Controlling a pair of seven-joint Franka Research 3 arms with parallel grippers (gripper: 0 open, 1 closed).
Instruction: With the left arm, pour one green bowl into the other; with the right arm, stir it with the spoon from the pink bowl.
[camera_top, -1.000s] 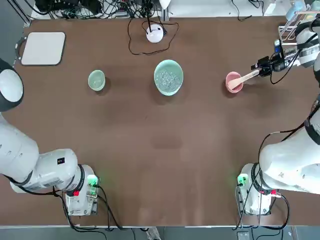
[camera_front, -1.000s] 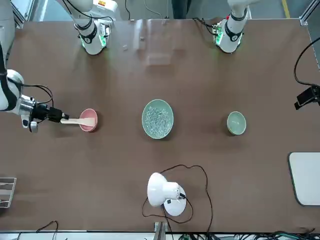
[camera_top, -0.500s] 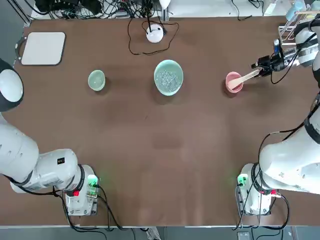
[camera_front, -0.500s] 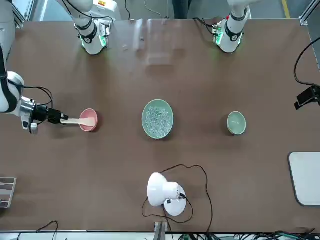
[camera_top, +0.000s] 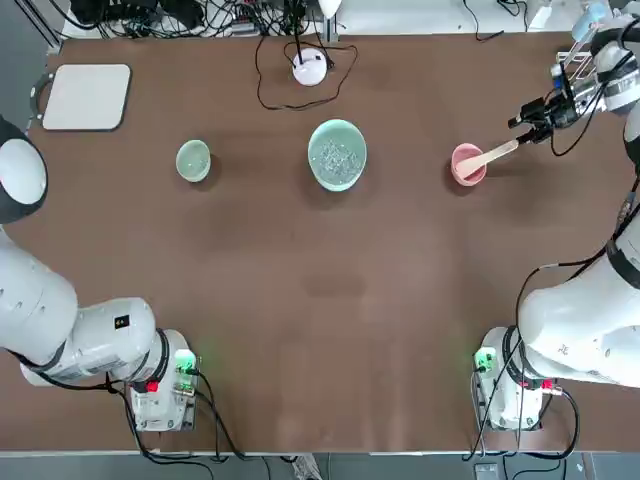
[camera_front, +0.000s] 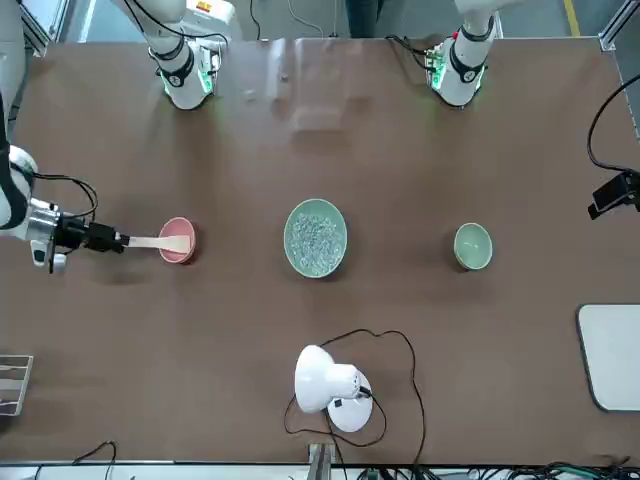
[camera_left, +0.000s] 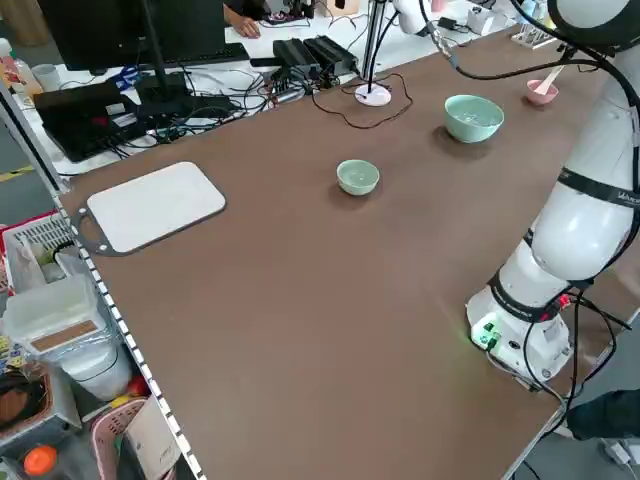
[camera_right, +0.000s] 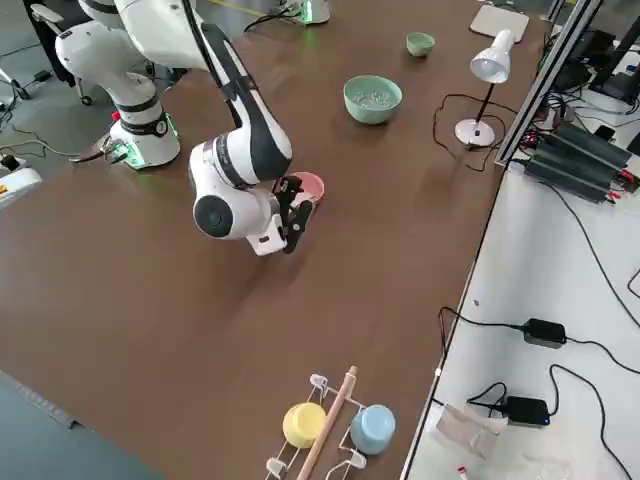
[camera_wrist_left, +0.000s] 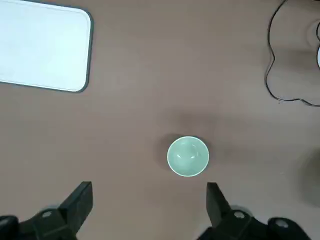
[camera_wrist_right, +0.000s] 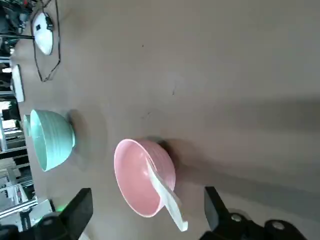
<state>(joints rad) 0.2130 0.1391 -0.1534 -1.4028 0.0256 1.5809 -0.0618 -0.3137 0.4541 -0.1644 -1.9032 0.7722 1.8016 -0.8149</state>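
Spoon (camera_top: 489, 158) rests with its scoop inside the pink bowl (camera_top: 463, 174), toward the surface's far right corner, its flat handle leaning over the rim toward the right edge. Right gripper (camera_wrist_right: 148, 197) is just beside the handle's end, its jaws spread wide and grasping nothing. Left gripper (camera_wrist_left: 150, 192) hangs above the surface near the left edge, its jaws likewise wide apart and holding nothing. Large green bowl (camera_top: 322, 173) sits between the middle of the surface (camera_top: 300, 300) and the far edge, with clear bits (camera_top: 338, 162) in it. Small green bowl (camera_top: 193, 161) stands well apart from it, toward the left edge. Near the far edge is a white lamp (camera_front: 325, 381) with its cord looped around it; a white board (camera_top: 87, 97) lies by the far left corner.
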